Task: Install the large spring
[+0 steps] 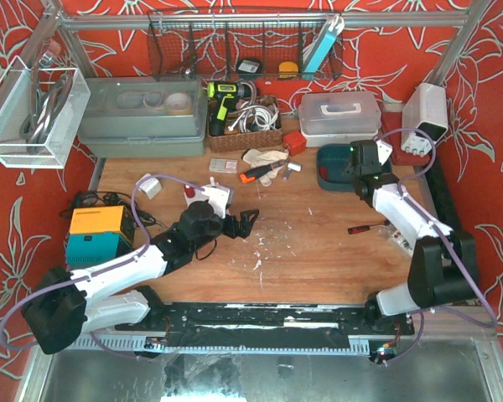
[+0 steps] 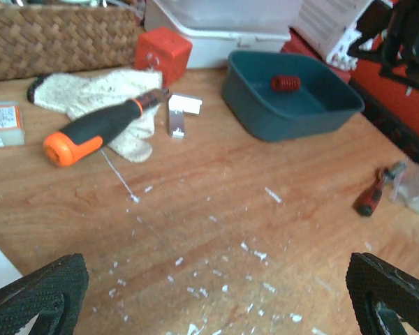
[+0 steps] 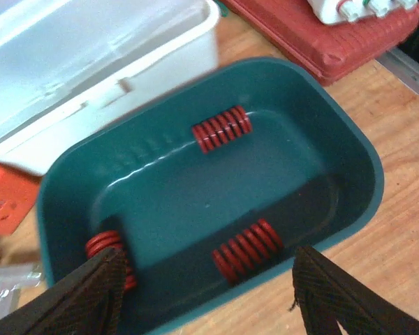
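Note:
A teal bin (image 3: 363,150) holds three red coil springs: one near the far wall (image 3: 221,129), one by the near wall (image 3: 248,249), and one in the near left corner (image 3: 101,246), partly hidden by my finger. My right gripper (image 3: 206,300) is open and empty, hovering over the bin's near edge, with the near spring between its fingers and below them. In the top view it (image 1: 365,167) is over the bin (image 1: 329,174). My left gripper (image 2: 216,300) is open and empty above bare wood at mid-table (image 1: 243,222). The left wrist view shows the bin (image 2: 265,118) with one spring (image 2: 285,83).
An orange-handled screwdriver (image 2: 98,132) lies on a white glove (image 2: 91,94). A red cube (image 2: 162,52), a white lidded box (image 2: 216,28) and a wicker basket (image 2: 56,38) stand behind. A small red screwdriver (image 2: 371,195) lies at the right. An orange and teal box (image 1: 96,234) sits at the left.

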`<action>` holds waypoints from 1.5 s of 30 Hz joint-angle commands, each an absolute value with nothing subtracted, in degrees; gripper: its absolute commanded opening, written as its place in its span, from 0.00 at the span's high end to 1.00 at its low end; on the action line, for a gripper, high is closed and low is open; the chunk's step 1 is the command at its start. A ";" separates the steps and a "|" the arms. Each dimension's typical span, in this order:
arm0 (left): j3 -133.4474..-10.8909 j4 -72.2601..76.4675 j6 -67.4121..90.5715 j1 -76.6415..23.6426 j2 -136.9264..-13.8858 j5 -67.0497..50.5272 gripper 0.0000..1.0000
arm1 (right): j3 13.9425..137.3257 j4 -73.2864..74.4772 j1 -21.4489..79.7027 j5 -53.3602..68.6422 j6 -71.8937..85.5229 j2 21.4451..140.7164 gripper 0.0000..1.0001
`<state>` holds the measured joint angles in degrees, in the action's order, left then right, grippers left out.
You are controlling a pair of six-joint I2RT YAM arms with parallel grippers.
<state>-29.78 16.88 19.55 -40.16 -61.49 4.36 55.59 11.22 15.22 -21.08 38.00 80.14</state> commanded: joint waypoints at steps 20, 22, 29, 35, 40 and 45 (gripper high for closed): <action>-23.12 25.32 16.22 -41.16 -54.89 3.52 0.00 | 72.82 4.06 3.39 -10.52 63.15 112.50 0.55; -22.99 25.39 16.41 -41.23 -54.55 3.41 0.00 | 73.10 3.32 3.41 -10.93 63.57 113.08 0.55; -22.98 25.27 16.32 -41.22 -54.17 3.46 0.00 | 76.15 4.74 3.31 -11.74 64.69 116.45 0.54; -22.89 25.05 16.01 -41.22 -53.76 4.36 0.00 | 76.06 0.88 2.70 -12.33 63.84 118.35 0.54; -22.88 25.00 15.91 -41.22 -53.86 4.52 0.00 | 77.54 3.19 2.09 -12.50 64.97 120.56 0.53; -22.92 24.78 15.65 -41.22 -53.90 5.26 0.00 | 77.94 3.96 1.53 -11.35 65.34 122.61 0.53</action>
<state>-22.85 23.64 16.47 -40.95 -54.68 4.01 77.28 1.17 2.35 -10.48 64.07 120.09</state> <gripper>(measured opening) 0.998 0.469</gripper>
